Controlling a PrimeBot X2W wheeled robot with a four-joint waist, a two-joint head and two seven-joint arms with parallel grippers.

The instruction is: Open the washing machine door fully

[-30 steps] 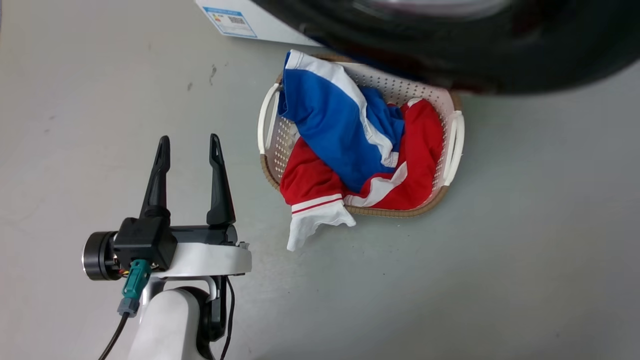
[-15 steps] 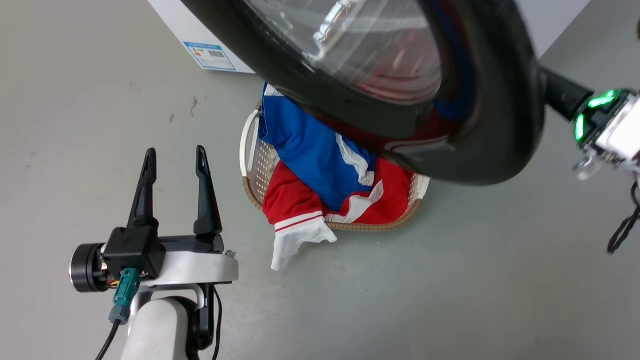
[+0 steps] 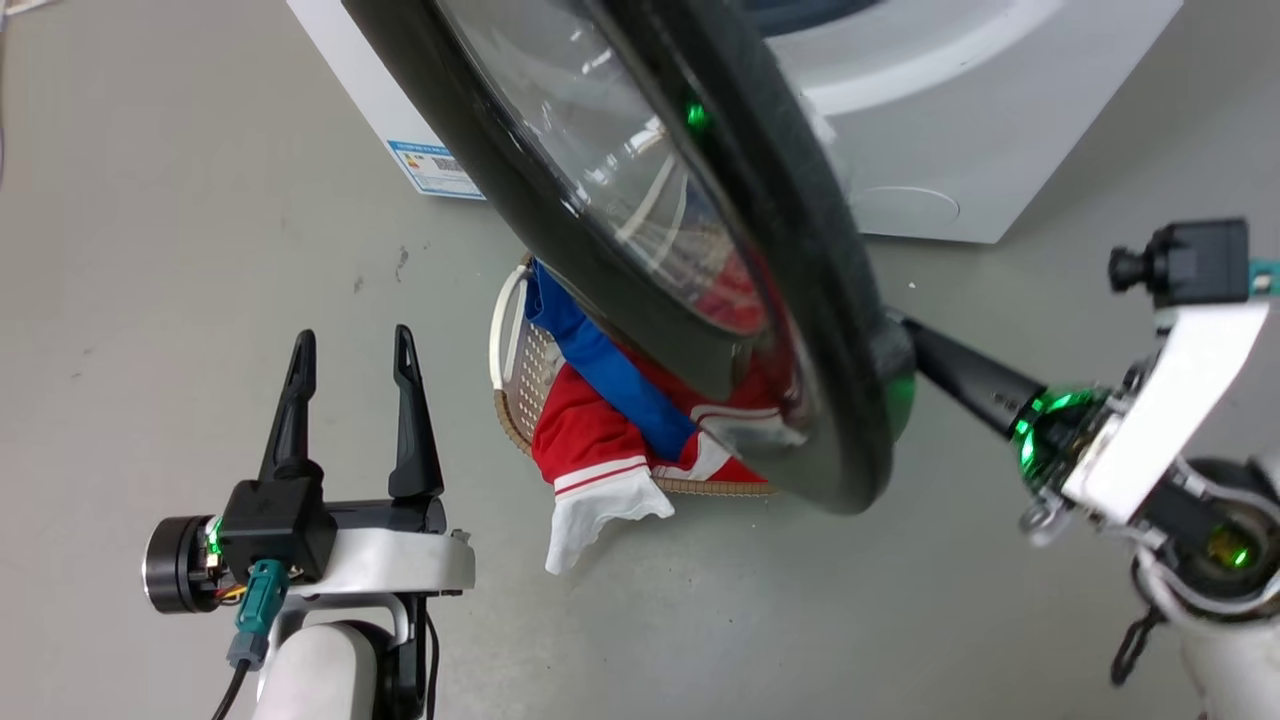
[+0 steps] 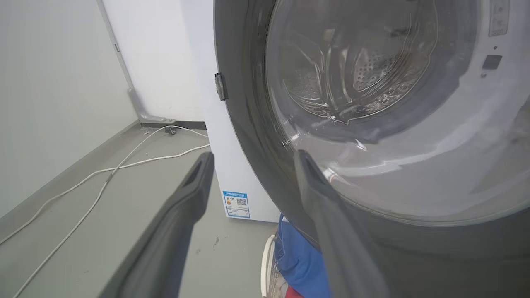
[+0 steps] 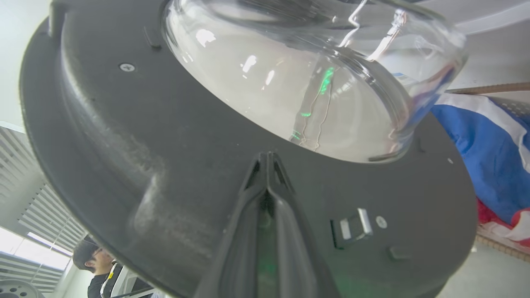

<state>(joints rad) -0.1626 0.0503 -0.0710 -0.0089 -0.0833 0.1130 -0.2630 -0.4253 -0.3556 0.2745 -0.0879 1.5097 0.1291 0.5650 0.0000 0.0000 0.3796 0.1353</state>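
Washing machine door (image 3: 620, 200) partly open off the washing machine (image 3: 950, 120), over a laundry basket (image 3: 497, 330); likely heavy, rigid, slick, glass fragile, best pushed at inner rim, met there by closed, empty jaws of right gripper (image 5: 268, 157); left gripper (image 3: 352, 340) jaws spread, empty.

- Grey floor (image 3: 700, 620) is carrying everything here; it's looking smooth w/ a dull sheen.
- Washer (image 3: 960, 150) is standing on it at the top of the head view, w/ its base meeting the floor and a blue label (image 3: 432, 168) low at its left corner.
- Basket (image 3: 540, 360) is sitting on the floor just in front of the washer, holding red & blue clothes (image 3: 580, 430).
- One white sleeve (image 3: 600, 515) is hanging over the basket's near rim and lying on the floor.
- A few dark marks (image 3: 400, 262) are showing left of the basket.
- In the left wrist view, white cables (image 4: 165, 158) are trailing across the floor from the wall beside the washer.
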